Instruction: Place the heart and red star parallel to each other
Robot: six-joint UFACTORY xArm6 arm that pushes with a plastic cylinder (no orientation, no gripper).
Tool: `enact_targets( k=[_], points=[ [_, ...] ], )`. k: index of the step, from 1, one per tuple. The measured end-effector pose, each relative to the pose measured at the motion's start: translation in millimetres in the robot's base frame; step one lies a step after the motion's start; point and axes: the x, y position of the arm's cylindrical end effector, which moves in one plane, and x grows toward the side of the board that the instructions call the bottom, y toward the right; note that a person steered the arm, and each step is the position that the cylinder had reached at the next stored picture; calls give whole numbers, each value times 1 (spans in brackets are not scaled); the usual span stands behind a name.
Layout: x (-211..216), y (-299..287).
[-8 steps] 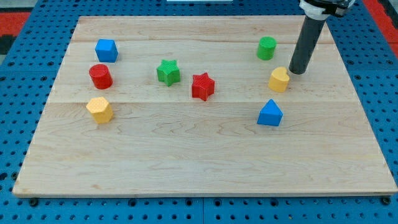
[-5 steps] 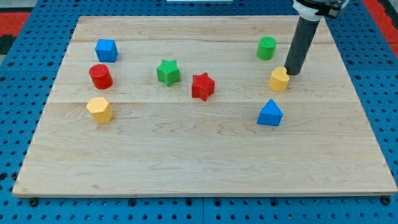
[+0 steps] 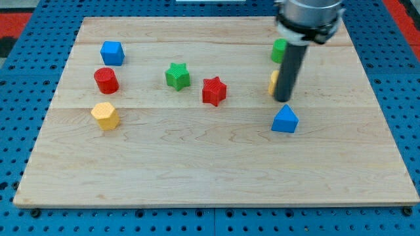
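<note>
My tip (image 3: 283, 99) hides the yellow heart (image 3: 272, 82) (no pincer); red star (image 3: 214, 90) lies left.

A pale wooden board (image 3: 216, 164) lies on a blue pegboard surface (image 3: 20, 98) with red patches at the top corners.

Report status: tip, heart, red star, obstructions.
My tip on the yellow heart, mostly hiding it. Red star off to the view's left, untouched. Nothing between them.

The rod's tip (image 3: 283, 99) sits just behind the blue block (image 3: 285, 119). The rod hides most of a yellow block (image 3: 272, 82). The red star (image 3: 214, 90) is beside the green star (image 3: 177, 75).
</note>
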Motion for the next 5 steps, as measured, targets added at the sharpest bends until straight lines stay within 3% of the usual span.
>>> enact_targets(
  k=[1, 5],
  points=[
    [0, -55],
    [-22, -143]
  ],
)
